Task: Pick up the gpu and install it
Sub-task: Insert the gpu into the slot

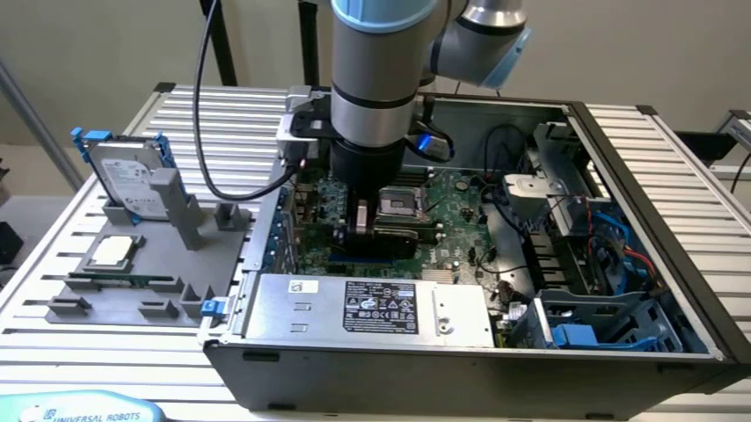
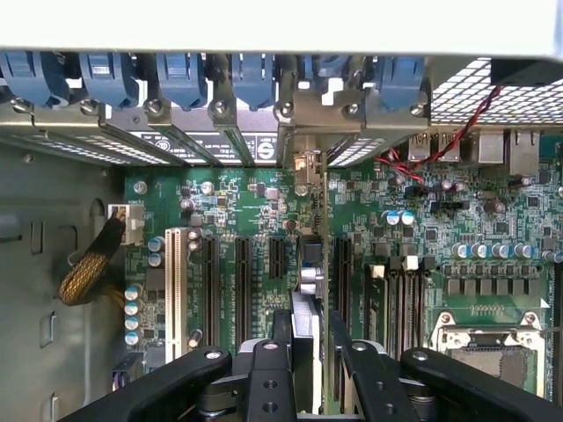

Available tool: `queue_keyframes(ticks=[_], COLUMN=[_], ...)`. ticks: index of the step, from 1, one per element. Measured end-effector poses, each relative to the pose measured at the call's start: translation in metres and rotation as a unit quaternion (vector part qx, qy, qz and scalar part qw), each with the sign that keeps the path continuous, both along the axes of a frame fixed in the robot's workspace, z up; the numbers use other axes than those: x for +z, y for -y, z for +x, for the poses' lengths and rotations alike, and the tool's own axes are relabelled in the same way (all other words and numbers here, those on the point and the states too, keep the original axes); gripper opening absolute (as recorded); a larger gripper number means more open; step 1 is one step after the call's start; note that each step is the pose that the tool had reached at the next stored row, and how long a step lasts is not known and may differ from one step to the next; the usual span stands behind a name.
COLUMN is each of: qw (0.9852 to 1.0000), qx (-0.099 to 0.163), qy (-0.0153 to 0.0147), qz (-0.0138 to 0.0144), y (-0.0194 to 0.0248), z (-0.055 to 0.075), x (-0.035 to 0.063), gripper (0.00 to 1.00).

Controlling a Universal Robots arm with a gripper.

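In the wrist view the gpu (image 2: pixel 310 264) is seen edge-on as a thin dark card. It stands upright over the green motherboard (image 2: pixel 246 202), in line with the black expansion slots (image 2: pixel 239 272). Its silver bracket end (image 2: pixel 303 163) reaches the case's rear slot openings. My gripper (image 2: pixel 310 323) is shut on the gpu, with one black finger (image 2: pixel 280 347) on each side of the card. In the exterior view the gripper (image 1: pixel 375 230) reaches down inside the open computer case (image 1: pixel 657 176), just to the exterior view's left of the processor socket (image 1: pixel 405 204). Whether the card's edge sits in a slot I cannot tell.
Blue slot latches (image 2: pixel 180 75) line the case's rear wall. A white slot (image 2: pixel 173 281) and a cable bundle (image 2: pixel 88 272) lie beside the black slots. The power supply (image 1: pixel 375 308) fills the case's near side. Outside, a grey fixture (image 1: pixel 176 264) carries a hard drive (image 1: pixel 123 176) and a processor chip (image 1: pixel 112 251).
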State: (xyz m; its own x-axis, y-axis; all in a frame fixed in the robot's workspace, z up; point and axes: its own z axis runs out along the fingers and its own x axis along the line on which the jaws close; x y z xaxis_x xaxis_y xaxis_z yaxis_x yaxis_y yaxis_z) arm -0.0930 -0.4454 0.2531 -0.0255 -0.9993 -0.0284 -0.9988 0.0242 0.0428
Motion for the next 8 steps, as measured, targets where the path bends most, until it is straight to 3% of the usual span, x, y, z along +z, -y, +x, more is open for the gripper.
queue_keyframes(ticks=[8], qw=[1.0000], qx=[0.000], qy=[0.0001], qz=[0.0000], y=[0.0001], z=[-0.0010], x=[-0.0023], gripper=[0.27])
